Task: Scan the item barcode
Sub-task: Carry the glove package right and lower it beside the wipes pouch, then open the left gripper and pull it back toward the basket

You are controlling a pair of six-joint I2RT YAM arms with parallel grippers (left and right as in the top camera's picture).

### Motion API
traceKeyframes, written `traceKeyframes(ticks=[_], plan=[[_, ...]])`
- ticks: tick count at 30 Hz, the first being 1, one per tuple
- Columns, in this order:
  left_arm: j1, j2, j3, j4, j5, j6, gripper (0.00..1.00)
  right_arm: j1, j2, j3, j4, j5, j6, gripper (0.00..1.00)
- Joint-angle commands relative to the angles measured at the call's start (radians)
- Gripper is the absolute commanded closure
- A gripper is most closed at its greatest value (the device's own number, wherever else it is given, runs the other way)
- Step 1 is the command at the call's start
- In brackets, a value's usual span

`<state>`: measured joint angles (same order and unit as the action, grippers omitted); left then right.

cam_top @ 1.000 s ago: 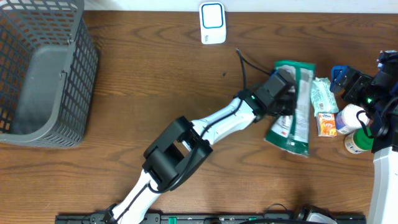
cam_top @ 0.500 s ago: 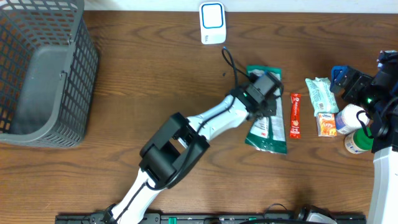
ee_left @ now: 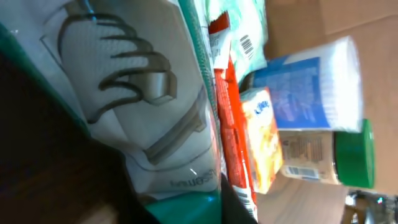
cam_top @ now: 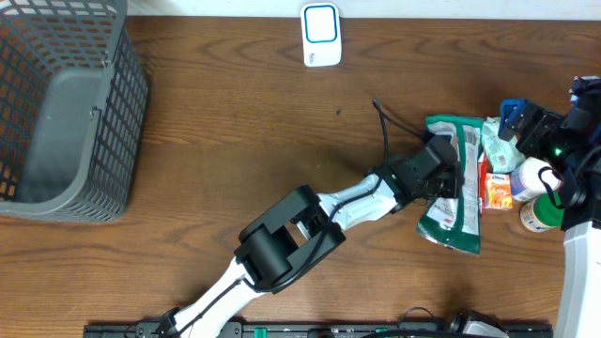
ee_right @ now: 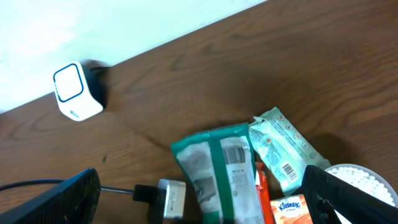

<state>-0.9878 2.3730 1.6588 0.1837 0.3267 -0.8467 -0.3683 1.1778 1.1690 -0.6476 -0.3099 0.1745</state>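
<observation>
The left hand [cam_top: 441, 175] sits over the left edge of the green-and-white pouch [cam_top: 462, 211], which lies flat near the right edge of the worktop [cam_top: 235, 141]; whether its jaws grip the pouch cannot be told. Just beside the pouch's right side lie a red stick packet [ee_left: 231, 134], a small orange tissue pack [cam_top: 495, 191] and a pale green wipes pack [cam_top: 496, 141]. The right hand [cam_top: 526, 124] hovers by the right edge, jaws spread wide. The white scanner [cam_top: 321, 35] stands at the back edge, well apart from the pouch
</observation>
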Motion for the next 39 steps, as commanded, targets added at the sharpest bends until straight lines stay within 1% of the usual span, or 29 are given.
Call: traceKeyframes(ticks=[1,2,3,4,8,11,15,17,20,22,25,32,33,34,39], plan=[[0.021,-0.002,0.014,0.008,0.024,0.065,0.45,-0.004,-0.007,0.000,-0.001,-0.001,0.003,0.01],[0.026,-0.002,0.014,0.002,0.025,0.082,0.29,-0.004,-0.007,0.000,-0.001,-0.001,0.004,0.01],[0.030,-0.002,0.014,-0.006,0.025,0.091,0.22,-0.004,-0.007,0.000,-0.001,-0.001,0.003,0.01],[0.035,-0.003,0.014,-0.018,0.025,0.091,0.21,-0.004,-0.007,0.000,-0.001,-0.001,0.004,0.01],[0.059,-0.038,0.014,-0.109,-0.003,0.128,0.20,-0.004,-0.007,0.000,-0.001,-0.001,0.003,0.01],[0.079,-0.096,0.014,-0.205,-0.083,0.190,0.20,-0.004,-0.007,0.000,-0.001,-0.001,0.003,0.01],[0.097,-0.198,0.014,-0.345,-0.206,0.325,0.19,-0.004,-0.007,0.000,-0.001,-0.001,0.004,0.01],[0.109,-0.254,0.014,-0.447,-0.285,0.416,0.19,-0.004,-0.007,0.000,-0.001,-0.001,0.003,0.01],[0.142,-0.323,0.014,-0.615,-0.389,0.489,0.19,-0.004,-0.007,0.000,-0.001,-0.001,0.003,0.01],[0.174,-0.362,0.014,-0.721,-0.422,0.503,0.18,-0.004,-0.007,0.000,-0.001,-0.001,0.003,0.01],[0.251,-0.422,0.014,-0.866,-0.425,0.503,0.18,-0.004,-0.007,0.000,-0.001,-0.002,0.004,0.01],[0.435,-0.475,0.014,-1.003,-0.425,0.502,0.18,-0.004,-0.007,0.000,-0.001,-0.001,0.003,0.01],[0.500,-0.475,0.014,-1.061,-0.425,0.502,0.18,-0.004,-0.007,0.000,-0.001,-0.001,0.004,0.01],[0.530,-0.475,0.014,-1.082,-0.425,0.502,0.18,-0.004,-0.007,0.000,-0.001,-0.001,0.004,0.01],[0.662,-0.475,0.014,-1.144,-0.425,0.502,0.19,0.013,-0.006,0.000,0.000,-0.002,0.004,0.01]])
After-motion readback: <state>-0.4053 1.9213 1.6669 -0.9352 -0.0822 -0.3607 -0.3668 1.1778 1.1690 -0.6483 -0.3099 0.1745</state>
